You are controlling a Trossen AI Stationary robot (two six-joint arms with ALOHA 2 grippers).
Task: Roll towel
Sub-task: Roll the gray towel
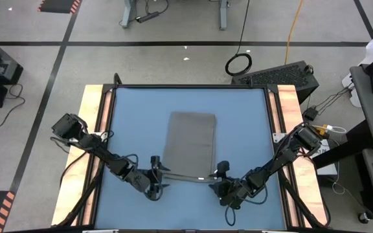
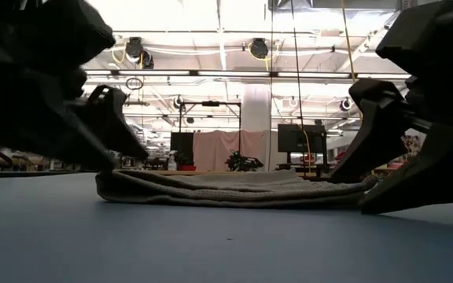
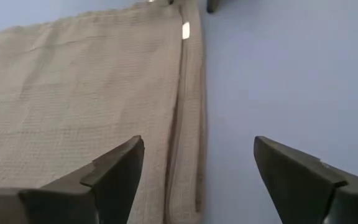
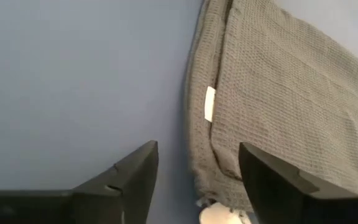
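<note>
Both grippers are seen low at the near edge of the towel (image 1: 190, 144), jaws spread wide, nothing held. Left gripper (image 1: 161, 171) is set at the near-left corner, right gripper (image 1: 217, 175) at the near-right corner. On the blue table (image 1: 135, 123), the grey-brown towel is laid flat, its near edge turned over into a thin fold. A small white tag (image 4: 209, 103) is shown on that fold.
</note>
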